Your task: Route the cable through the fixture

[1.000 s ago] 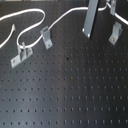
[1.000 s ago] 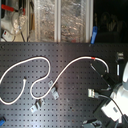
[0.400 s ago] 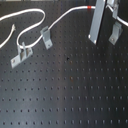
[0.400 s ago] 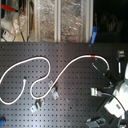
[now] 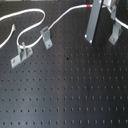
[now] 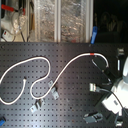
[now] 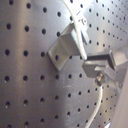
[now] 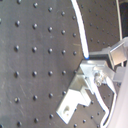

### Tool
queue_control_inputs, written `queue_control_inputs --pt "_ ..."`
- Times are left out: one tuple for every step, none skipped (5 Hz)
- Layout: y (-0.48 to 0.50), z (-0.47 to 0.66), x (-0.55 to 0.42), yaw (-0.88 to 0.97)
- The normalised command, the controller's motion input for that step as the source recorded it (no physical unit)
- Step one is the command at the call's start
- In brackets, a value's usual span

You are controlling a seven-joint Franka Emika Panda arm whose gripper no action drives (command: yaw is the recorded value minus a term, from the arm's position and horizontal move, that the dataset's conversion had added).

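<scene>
Worktop (image 5: 70,95) is seen as matte black, patterned with a regular grid of small pale dots/holes in both exterior views. Cable (image 5: 30,25) is shown white, with one short red band (image 5: 88,6) near the first exterior view's top right; the same red mark (image 6: 92,53) is seen in the second exterior view. Fixture (image 5: 46,37) and the low bracket (image 5: 21,55) are rendered pale grey metal; the clip (image 7: 67,42) in the first wrist view is likewise light grey against the black perforated plate.

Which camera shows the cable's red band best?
The second exterior view: the cable's red band shows with the whole loop. The first exterior view catches it at the top edge; neither wrist view shows it.
</scene>
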Motion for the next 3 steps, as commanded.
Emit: queue_control_inputs --pt "-0.02 0.0 -0.02 0.0" --pt "-0.132 0.0 -0.338 0.35" --pt "0.013 0.0 -0.289 0.48"
